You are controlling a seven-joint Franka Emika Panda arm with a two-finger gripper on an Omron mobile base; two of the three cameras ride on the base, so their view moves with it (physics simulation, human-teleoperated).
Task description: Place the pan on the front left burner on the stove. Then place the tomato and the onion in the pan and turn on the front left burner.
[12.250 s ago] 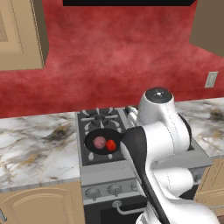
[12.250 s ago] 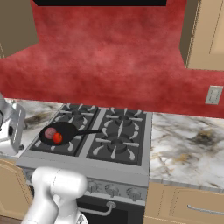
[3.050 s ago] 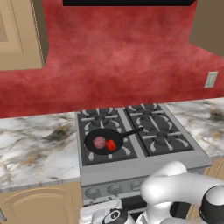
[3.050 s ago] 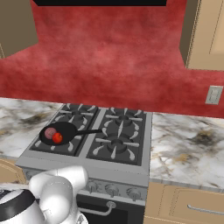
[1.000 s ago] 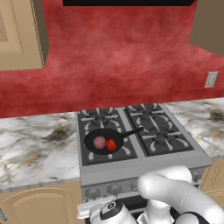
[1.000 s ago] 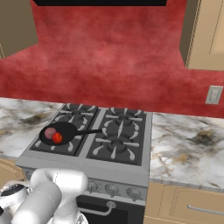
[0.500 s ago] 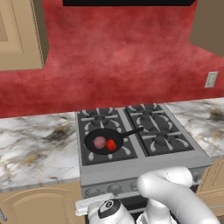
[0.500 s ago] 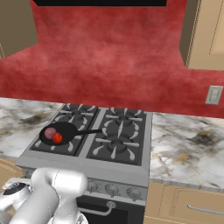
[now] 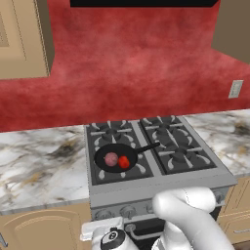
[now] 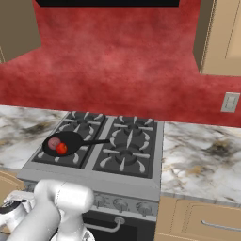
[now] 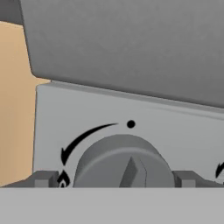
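Arm dropped to the knob (image 11: 124, 162) (far-left one).

We count one stove (image 9: 161, 183) with four burners, the front left burner (image 9: 119, 168) being the one that carries things. On it we see one pan (image 9: 113, 157), and inside it one onion (image 9: 111, 158) and one tomato (image 9: 124, 162), two items in all. Along the stove front we make out several round knobs, one knob (image 11: 124, 162) close up between two dark fingers (image 11: 43, 179). We count two stretches of marble bench (image 9: 39, 161), one on each side, and one wall outlet (image 10: 230, 102).
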